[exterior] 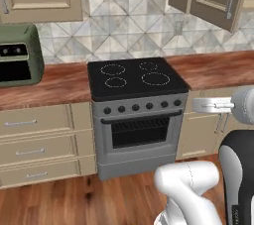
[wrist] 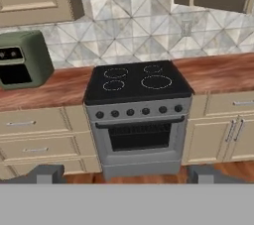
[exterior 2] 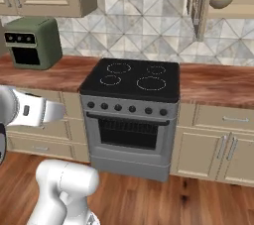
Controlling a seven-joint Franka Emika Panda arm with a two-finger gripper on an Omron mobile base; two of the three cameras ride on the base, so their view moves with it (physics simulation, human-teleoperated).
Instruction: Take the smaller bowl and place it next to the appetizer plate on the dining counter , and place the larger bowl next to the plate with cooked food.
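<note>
Spread wide and holding nothing, the hand (wrist: 127,173) shows its two dark finger tips (wrist: 43,173) at the bottom of the hand view, well apart from each other and aimed at the stove (wrist: 139,115). That stove has a black cooktop with four ring burners, a row of dark knobs and a windowed oven door, and it stands between beige drawer and door fronts under a reddish-brown wood tabletop (wrist: 218,73). To its left on the tabletop sits a green toaster oven (wrist: 22,59), against the tiled grey backsplash (wrist: 134,26).

In the right base view, an upper cabinet (exterior 2: 223,1) to the right of the stove stands with its door (exterior 2: 196,3) swung outward, and on its shelf rests a round bowl (exterior 2: 221,2) with a pale rim; it is probably the smaller bowl, though it is too small there to be certain. It lies high above the tabletop and far from the hand. The white arm (exterior 2: 64,189) rises from the lower left of that view, above the wooden floor (exterior 2: 163,199).
</note>
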